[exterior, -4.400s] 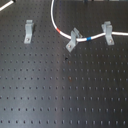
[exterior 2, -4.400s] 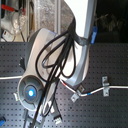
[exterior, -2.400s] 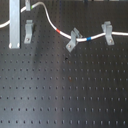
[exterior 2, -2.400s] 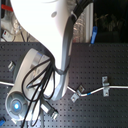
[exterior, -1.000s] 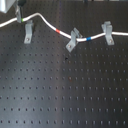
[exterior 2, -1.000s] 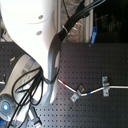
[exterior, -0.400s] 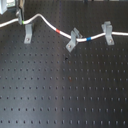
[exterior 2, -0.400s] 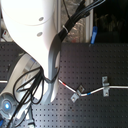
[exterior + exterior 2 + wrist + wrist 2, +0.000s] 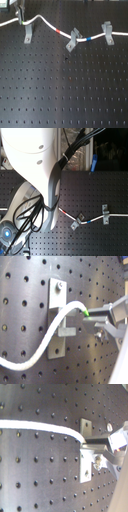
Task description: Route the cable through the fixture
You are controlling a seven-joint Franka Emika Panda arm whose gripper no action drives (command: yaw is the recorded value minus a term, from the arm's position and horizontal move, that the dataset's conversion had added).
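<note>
Black perforated breadboard forms the worktop (image 9: 65,95), its grid of holes filling most of the first exterior view. Across its far part runs the cable (image 9: 47,23), a thin white cord that rises in a hump and then descends toward the first exterior view's right, carrying a red band (image 9: 59,31) and a blue band (image 9: 88,38). The fixture (image 9: 28,34), a grey clip with a long upright stem, stands at the first exterior view's left, and the cable passes just above or across its forked top; whether it sits inside the fork cannot be told there. A slanted grey clip (image 9: 72,40) stands between the red and blue bands, and a third grey clip (image 9: 107,32) stands further right, both with the cable at their tops. In the first wrist view the jaws (image 9: 92,318) are closed on the cable at its green band (image 9: 87,314), right beside the fixture, and the cord arcs across the fixture's stem. In the second exterior view the white arm (image 9: 37,163) fills the foreground, hiding the fixture.
</note>
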